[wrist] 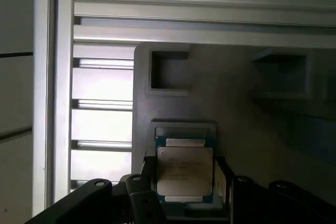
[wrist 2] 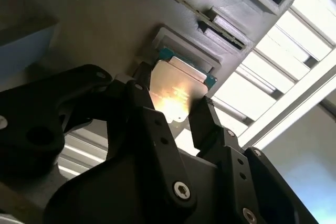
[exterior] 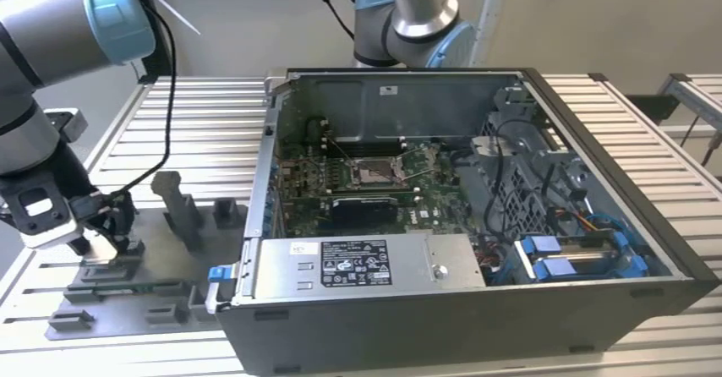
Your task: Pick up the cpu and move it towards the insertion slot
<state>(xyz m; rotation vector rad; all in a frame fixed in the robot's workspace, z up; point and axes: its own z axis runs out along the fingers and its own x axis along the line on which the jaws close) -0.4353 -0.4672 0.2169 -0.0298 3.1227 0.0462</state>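
The cpu is a small square chip with a silvery top and a green edge. It lies at its raised seat on the grey tray. My gripper is down over the tray at the exterior view's left. Its black fingers press on two opposite sides of the cpu. The insertion slot, a silver-framed socket, sits on the green motherboard inside the open computer case, far to the exterior view's right of the gripper.
The open case has tall metal walls, a power supply at the front and blue drive bays. Upright grey blocks stand on the tray beside the gripper. A second arm's base stands behind the case.
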